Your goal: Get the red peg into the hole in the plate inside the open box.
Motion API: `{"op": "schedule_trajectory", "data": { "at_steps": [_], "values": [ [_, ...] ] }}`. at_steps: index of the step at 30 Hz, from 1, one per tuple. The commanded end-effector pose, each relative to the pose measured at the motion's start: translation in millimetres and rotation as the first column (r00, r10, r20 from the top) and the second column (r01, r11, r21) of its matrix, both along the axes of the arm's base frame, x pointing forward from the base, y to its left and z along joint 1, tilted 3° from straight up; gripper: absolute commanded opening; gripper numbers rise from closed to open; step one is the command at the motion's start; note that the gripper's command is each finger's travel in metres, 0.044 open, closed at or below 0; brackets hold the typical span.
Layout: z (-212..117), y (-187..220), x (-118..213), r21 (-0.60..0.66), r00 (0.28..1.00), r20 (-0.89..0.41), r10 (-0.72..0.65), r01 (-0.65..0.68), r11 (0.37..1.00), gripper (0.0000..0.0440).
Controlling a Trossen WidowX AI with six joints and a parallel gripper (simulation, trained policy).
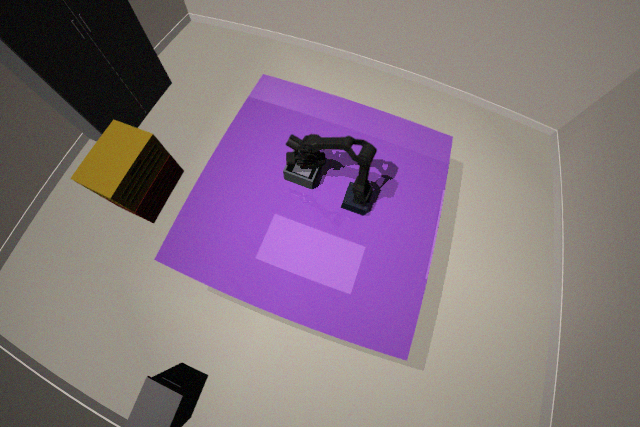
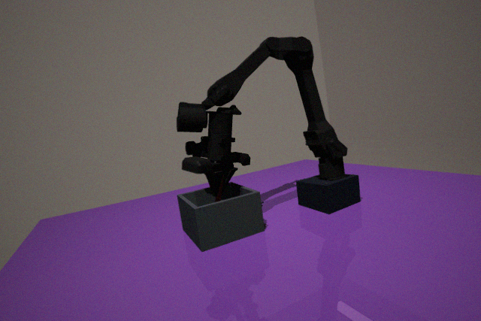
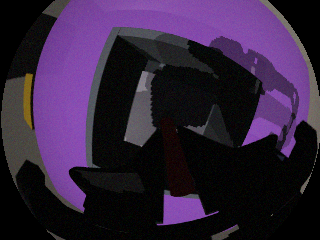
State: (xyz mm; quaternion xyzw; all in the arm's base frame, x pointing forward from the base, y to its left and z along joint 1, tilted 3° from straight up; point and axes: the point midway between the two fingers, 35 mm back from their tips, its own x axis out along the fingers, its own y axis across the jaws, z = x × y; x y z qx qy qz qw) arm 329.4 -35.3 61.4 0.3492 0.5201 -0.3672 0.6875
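My gripper [image 2: 218, 195] [image 3: 169, 132] is shut on the red peg [image 2: 220, 189] [image 3: 176, 167]. The fingertips reach down inside the opening of the grey open box [image 1: 299, 178] [image 2: 233, 220] [image 3: 93, 110]. The peg leans slightly in the fingers, its lower end toward the middle of the box in the wrist view. The light plate [image 3: 138, 117] shows at the box bottom, largely in the arm's dark shadow. The hole is not visible, and the peg's lower end cannot be matched to it. In the top view the hand covers the peg.
The box stands on the purple table top [image 1: 232, 205] [image 2: 116, 271]. The arm's dark blue base block [image 1: 355, 201] [image 2: 328, 195] stands to the right of the box. A yellow-topped block [image 1: 113, 158] and a black cabinet [image 1: 77, 34] stand off the table at the left.
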Motion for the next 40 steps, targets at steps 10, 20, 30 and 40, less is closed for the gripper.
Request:
{"op": "schedule_trajectory", "data": {
  "at_steps": [10, 20, 30, 40],
  "values": [
    [-14, -10, 15, -0.004, 0.998, -0.048, 0.047, -0.047, 0.999, 0.0202],
    [-8, -25, 41, -0.027, 0.996, -0.042, 0.076, -0.077, 0.997, 0.0410],
    [5, -49, 64, -0.072, 0.998, 0.032, 0.055, -0.053, 0.996, 0.0440],
    [16, -68, 79, -0.108, 0.996, 0.086, 0.032, -0.023, 0.994, 0.0440]
  ]
}}
